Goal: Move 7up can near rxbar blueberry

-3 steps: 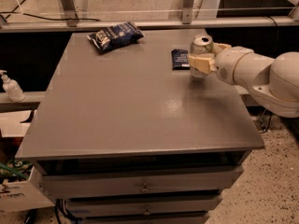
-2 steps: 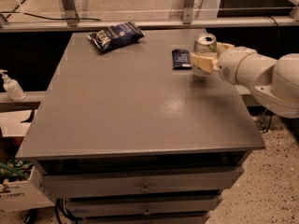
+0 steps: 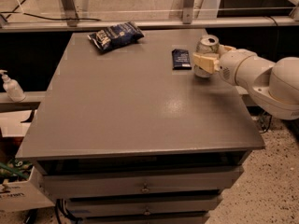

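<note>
The 7up can is silvery with a silver top and stands upright near the table's right edge. My gripper reaches in from the right, shut on the can, with one cream finger across its front and the other behind it. The middle of the can is hidden by the front finger and its bottom shows below, but I cannot tell whether it rests on the table. The rxbar blueberry, a flat dark navy wrapper, lies just left of the can with a small gap between them.
A crinkled dark-blue chip bag lies at the table's back left. The grey table has drawers below its front edge. A soap bottle stands on a ledge to the left. A rail runs behind the table.
The gripper and the can have shifted slightly to the right, away from the rxbar. The rxbar and chip bag have not moved.
</note>
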Robot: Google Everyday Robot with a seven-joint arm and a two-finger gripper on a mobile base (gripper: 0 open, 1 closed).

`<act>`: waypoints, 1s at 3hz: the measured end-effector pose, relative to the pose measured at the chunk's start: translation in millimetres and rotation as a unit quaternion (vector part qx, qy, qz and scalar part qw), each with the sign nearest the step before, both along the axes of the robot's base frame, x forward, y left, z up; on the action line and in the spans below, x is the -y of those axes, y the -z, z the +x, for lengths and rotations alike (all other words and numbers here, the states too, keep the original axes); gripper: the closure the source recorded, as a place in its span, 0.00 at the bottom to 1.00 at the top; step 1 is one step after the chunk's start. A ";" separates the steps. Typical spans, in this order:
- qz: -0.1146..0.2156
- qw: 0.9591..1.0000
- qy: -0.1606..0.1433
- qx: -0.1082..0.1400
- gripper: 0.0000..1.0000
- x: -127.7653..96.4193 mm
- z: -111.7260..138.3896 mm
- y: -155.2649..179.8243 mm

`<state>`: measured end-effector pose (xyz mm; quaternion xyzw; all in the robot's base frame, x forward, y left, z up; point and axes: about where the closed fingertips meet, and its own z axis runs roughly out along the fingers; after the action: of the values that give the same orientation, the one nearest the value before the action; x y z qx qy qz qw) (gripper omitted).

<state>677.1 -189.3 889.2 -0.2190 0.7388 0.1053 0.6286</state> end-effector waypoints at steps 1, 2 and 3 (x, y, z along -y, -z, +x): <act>0.004 1.000 0.005 -0.013 0.83 -1.4 1.3 7.1; 0.008 1.000 0.007 -0.026 0.59 -4.4 1.8 15.5; 0.008 0.999 0.008 -0.034 0.36 -7.8 2.1 19.9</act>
<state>679.2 -181.5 869.4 -0.2048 0.7603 0.1134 0.6059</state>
